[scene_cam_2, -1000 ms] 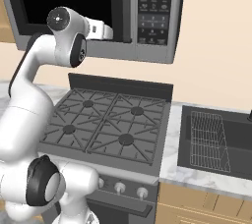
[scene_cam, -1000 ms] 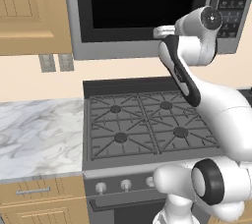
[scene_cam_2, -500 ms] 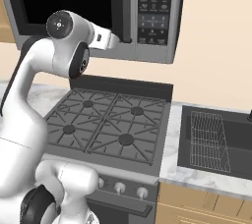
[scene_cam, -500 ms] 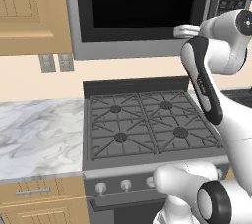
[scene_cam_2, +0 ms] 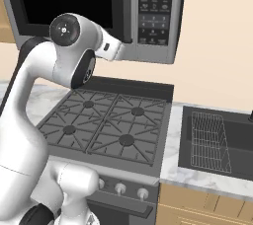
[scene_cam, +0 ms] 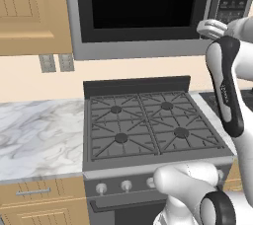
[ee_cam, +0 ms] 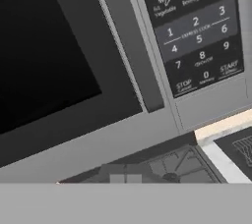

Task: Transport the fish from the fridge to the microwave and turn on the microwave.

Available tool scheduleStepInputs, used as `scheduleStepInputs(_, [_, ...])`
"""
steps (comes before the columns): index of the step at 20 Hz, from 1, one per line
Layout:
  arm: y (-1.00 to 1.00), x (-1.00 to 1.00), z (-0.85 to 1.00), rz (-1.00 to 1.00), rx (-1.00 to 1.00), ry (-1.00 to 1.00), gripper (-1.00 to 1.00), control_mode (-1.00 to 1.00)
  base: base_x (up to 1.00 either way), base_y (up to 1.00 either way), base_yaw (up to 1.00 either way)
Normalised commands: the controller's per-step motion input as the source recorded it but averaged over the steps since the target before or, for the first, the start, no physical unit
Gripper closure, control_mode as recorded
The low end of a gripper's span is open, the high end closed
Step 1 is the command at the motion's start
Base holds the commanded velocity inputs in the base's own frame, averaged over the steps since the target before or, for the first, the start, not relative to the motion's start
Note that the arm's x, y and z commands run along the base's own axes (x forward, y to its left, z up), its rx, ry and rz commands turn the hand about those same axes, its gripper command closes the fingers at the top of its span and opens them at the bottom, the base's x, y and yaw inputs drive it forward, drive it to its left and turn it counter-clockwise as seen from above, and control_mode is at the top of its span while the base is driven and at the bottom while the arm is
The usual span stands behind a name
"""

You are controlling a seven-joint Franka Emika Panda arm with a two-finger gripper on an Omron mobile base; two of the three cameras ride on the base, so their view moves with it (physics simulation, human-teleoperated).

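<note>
The pincer (scene_cam_2: pixel 129 38) is closed with nothing between its fingers, held up just in front of the microwave (scene_cam_2: pixel 159 55) near the lower right of its shut door, beside the button panel (ee_cam: pixel 197 31). In the hand view the black door window (ee_cam: pixel 44 56) and door handle (ee_cam: pixel 129 46) loom close, with the panel's keys to their right. Below the microwave lies the stove (scene_cam: pixel 148 125), with marble bench (scene_cam: pixel 34 135) at its left edge and a sink (scene_cam_2: pixel 217 137) past its right edge.

Beige wall (scene_cam_2: pixel 217 41), marble counter (scene_cam: pixel 34 135), black stove (scene_cam: pixel 148 128), wood cabinets (scene_cam: pixel 29 12).
</note>
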Motion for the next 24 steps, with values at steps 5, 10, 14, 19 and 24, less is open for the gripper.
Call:
scheduleStepInputs(5, [-0.43,-0.23,0.08,-0.14,0.25,0.0,1.0,-1.0,0.0,0.0,0.0])
scheduleStepInputs(10, [-0.43,-0.14,0.02,-0.15,0.24,0.0,1.0,-1.0,0.0,0.0,0.0])
scheduleStepInputs(14, [-0.36,-0.03,0.0,-0.11,0.2,0.0,1.0,-1.0,0.0,0.0,0.0])
scheduleStepInputs(19, [-0.34,0.0,0.0,-0.07,0.18,0.0,1.0,-1.0,0.0,0.0,0.0])
scheduleStepInputs(24, [-0.35,0.0,0.0,-0.04,0.16,0.0,1.0,-1.0,0.0,0.0,0.0])
